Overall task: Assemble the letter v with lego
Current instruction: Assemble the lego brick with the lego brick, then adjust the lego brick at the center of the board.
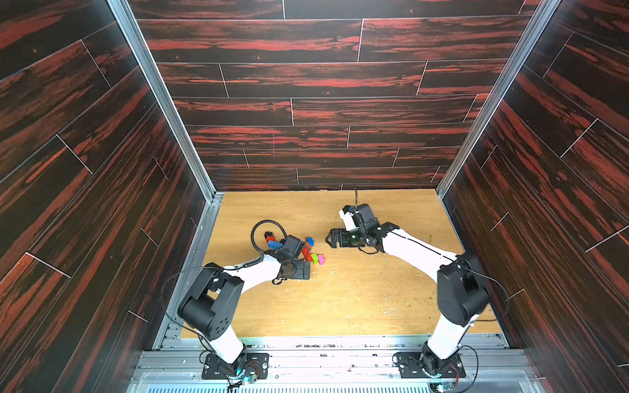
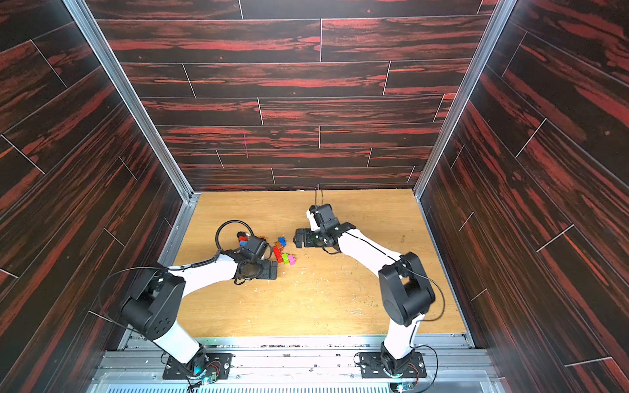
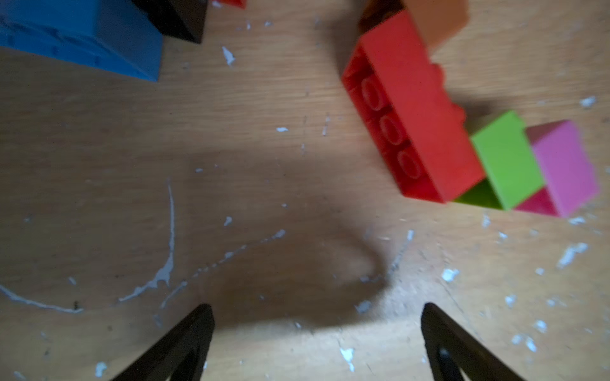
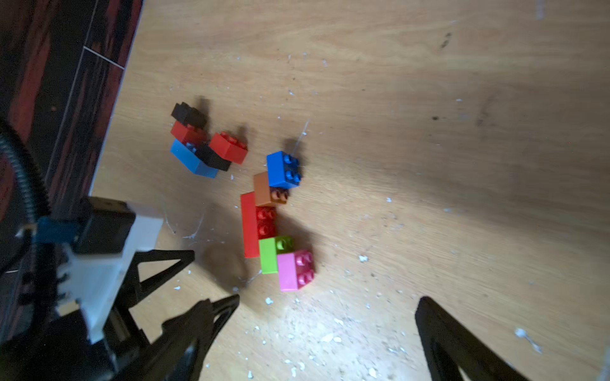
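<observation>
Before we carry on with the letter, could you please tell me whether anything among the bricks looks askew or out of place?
The long red brick, with the green brick and pink brick beside it, lies tipped on its side: its studs face sideways, not up. Pale flecks litter the table.

Two slim robot arms, the left arm (image 1: 253,272) and the right arm (image 1: 413,250), each built of glossy white links between bulky black joint housings (image 1: 459,296). Each is bolted to a black base plate (image 1: 235,365) dotted with small screws (thin red and black wires (image 1: 254,369) curl beside it). A ribbed black cable (image 4: 26,174) loops off the left arm; a fine black line (image 1: 418,242) runs along the right arm. The fingers (image 3: 185,343) are black, open triangular frames.
</observation>
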`<action>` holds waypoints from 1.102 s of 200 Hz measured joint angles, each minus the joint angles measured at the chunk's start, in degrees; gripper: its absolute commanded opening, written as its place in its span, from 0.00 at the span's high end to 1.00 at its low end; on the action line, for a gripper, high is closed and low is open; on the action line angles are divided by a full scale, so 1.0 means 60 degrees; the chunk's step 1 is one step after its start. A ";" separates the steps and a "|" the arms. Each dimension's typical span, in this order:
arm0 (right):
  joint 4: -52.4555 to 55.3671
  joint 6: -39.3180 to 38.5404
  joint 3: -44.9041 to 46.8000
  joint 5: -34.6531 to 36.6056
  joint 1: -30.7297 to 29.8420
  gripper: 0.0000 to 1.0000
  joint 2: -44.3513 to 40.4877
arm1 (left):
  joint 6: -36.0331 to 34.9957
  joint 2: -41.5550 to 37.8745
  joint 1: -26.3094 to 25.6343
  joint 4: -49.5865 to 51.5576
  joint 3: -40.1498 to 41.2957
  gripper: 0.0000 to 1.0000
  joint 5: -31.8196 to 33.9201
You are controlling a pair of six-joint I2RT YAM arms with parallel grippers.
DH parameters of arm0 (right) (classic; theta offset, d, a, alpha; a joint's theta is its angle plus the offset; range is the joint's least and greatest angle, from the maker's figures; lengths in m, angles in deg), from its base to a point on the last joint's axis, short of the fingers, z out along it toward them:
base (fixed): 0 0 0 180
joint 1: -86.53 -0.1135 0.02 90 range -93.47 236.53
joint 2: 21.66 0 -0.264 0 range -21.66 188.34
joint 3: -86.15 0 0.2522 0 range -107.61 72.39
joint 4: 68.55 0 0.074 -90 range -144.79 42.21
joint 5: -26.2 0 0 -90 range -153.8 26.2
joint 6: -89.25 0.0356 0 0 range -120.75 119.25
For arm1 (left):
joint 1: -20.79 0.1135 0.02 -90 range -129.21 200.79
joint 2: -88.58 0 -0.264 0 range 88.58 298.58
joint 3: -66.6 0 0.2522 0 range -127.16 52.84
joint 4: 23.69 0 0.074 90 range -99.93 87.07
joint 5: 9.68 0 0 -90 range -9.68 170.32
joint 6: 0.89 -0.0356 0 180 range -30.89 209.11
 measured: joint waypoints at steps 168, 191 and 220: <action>-0.1206 0.0069 0.4677 0.3657 0.0619 0.02 -0.4615 | 0.0237 0.2907 -0.0907 -0.0339 -0.3242 0.00 0.1133; -0.1767 -0.0204 0.5311 0.3643 0.1271 0.02 -0.5224 | 0.0259 0.3100 -0.1035 -0.0353 -0.3537 0.00 0.1089; -0.2779 -0.1268 0.6553 0.4288 0.1599 0.01 -0.5901 | 0.0288 0.3013 -0.1155 -0.0608 -0.3402 0.00 0.0940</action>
